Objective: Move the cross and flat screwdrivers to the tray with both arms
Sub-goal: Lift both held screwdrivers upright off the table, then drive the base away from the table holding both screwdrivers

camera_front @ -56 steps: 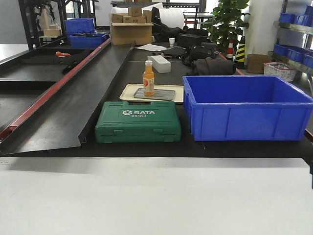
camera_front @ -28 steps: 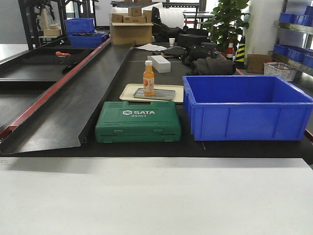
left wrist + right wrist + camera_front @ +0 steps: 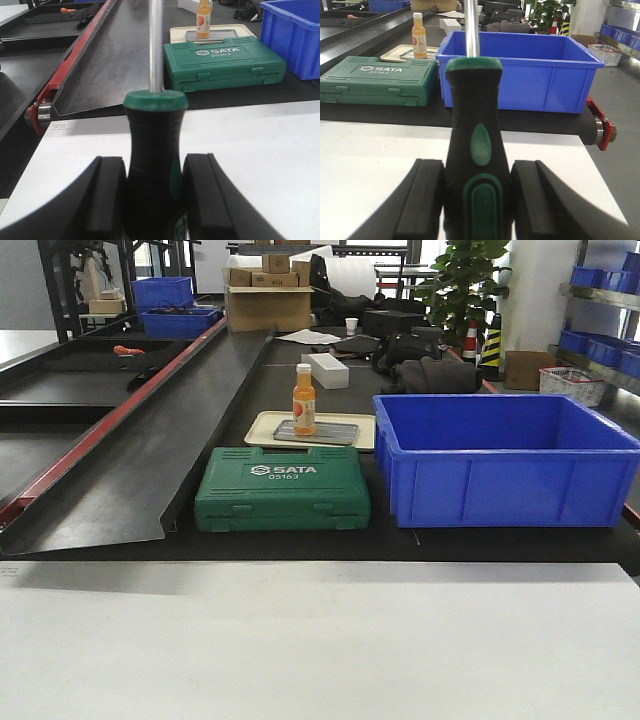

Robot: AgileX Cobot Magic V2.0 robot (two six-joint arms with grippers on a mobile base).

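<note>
White tabletop [image 3: 270, 150] lay beneath both arms. Left gripper [image 3: 152, 197] clamped one screwdriver [image 3: 154, 145] by its handle; right gripper [image 3: 476, 200] clamped the second screwdriver [image 3: 475, 115], shafts pointing up.

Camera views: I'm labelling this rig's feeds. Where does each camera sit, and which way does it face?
Front: over the white table, facing forward at the case and bin; no arm shows.
Left wrist: behind the left gripper, looking forward past the left screwdriver it clamps; both pads show.
Right wrist: behind the right gripper, looking forward past the right screwdriver it clamps; both pads show.
Shared: all three see the case and bin.
</note>
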